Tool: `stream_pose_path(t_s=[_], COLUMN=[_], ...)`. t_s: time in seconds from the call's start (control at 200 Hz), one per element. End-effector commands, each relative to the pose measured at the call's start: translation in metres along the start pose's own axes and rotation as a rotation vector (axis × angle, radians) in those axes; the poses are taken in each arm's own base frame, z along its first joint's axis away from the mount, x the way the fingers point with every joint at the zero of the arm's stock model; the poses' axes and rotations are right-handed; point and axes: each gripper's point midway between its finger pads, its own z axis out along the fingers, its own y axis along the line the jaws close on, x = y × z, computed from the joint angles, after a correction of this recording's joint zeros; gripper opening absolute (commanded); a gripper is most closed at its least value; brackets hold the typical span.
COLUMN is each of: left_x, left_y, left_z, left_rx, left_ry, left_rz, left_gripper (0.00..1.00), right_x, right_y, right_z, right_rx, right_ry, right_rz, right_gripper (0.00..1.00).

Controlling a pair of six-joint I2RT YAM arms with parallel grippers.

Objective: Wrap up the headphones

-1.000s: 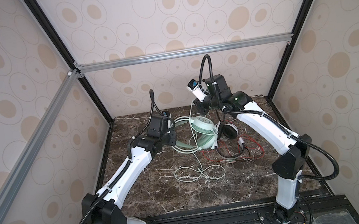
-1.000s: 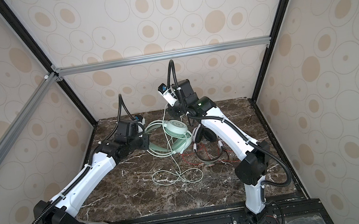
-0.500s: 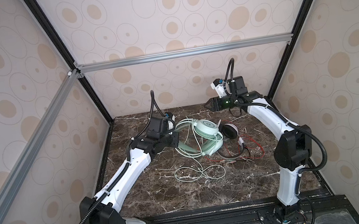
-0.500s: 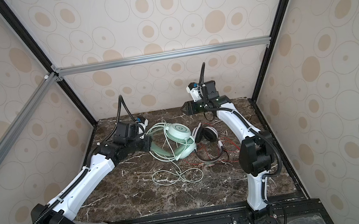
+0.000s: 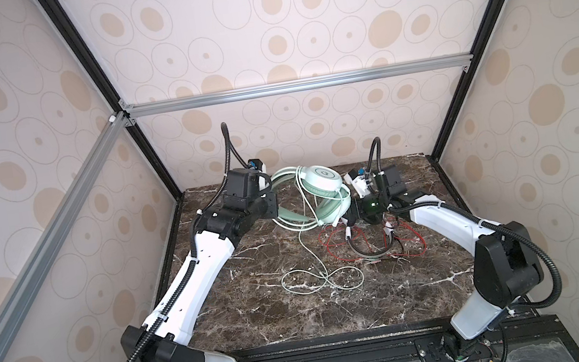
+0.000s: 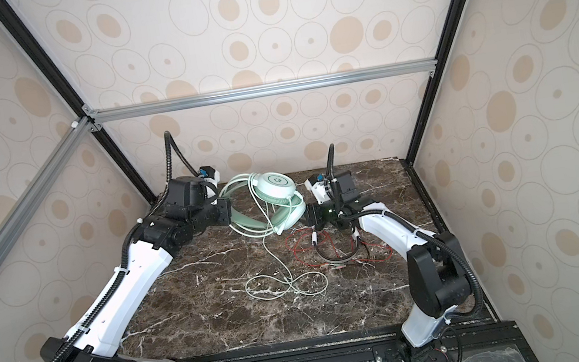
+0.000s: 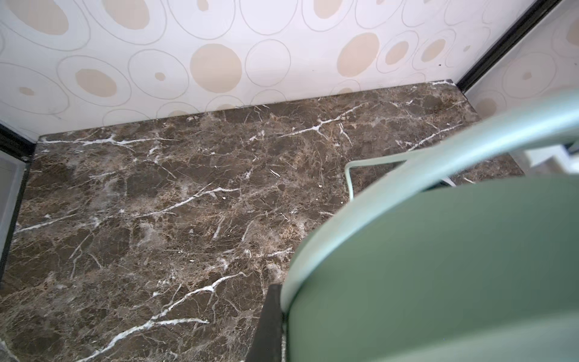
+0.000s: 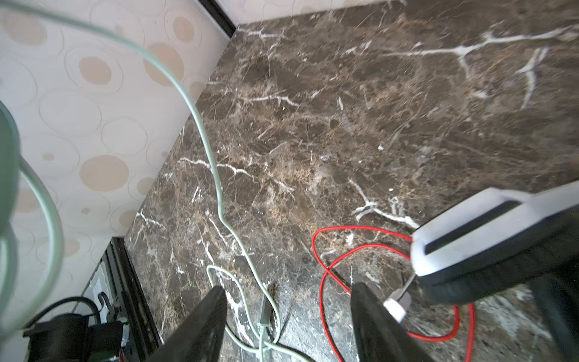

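Headphones [image 5: 331, 208] — earcup logo [image 5: 325, 173] too small to read.

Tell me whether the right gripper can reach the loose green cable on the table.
Probably yes: the right gripper is open and empty, and the green cable lies uncovered below it, red cable alongside.

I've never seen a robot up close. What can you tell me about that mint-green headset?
The mint-green headphones are an over-ear pair, smooth and plastic-looking, with darker padded cushions. The cups sit one over the other, a round face up, near the back of the marble table. The left gripper is shut on the headband. The pale green cable crosses the cups, then hangs into loose loops on the marble.
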Motion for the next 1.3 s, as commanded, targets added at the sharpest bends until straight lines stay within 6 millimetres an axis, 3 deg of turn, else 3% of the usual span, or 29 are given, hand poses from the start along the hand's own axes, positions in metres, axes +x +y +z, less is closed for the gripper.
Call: stream_pose_path(t_s=[0.0,0.125,0.39,0.83,1.295], left_x=[-0.047,-0.055,-0.049,-0.037,-0.036], left_y=[0.002,0.011,0.035,0.067,0.076], left_z=[-0.025,-0.031,-0.040,-0.043,-0.039], left_rx=[0.007,-0.003,-0.110,-0.149,-0.123], left_ry=[-0.137,-0.179,-0.246,-0.281,-0.293], left_rz=[-0.075,-0.103,-0.209,-0.420,-0.457], left_gripper=[0.00,0.00,0.00,0.00,0.00], right_x=[0.031,0.055,0.075,0.086,0.117], right_y=[0.022,0.038,0.031,0.033,0.026], right_z=[0.031,0.060,0.095,0.097,0.101], right_rx=[-0.087,-0.151,-0.200,-0.241,-0.247], right_ry=[0.062,0.122,0.186,0.234,0.258], right_rz=[-0.072,-0.086,-0.049,-0.084,-0.049], right_gripper=[0.64,0.62,0.58,0.57,0.53])
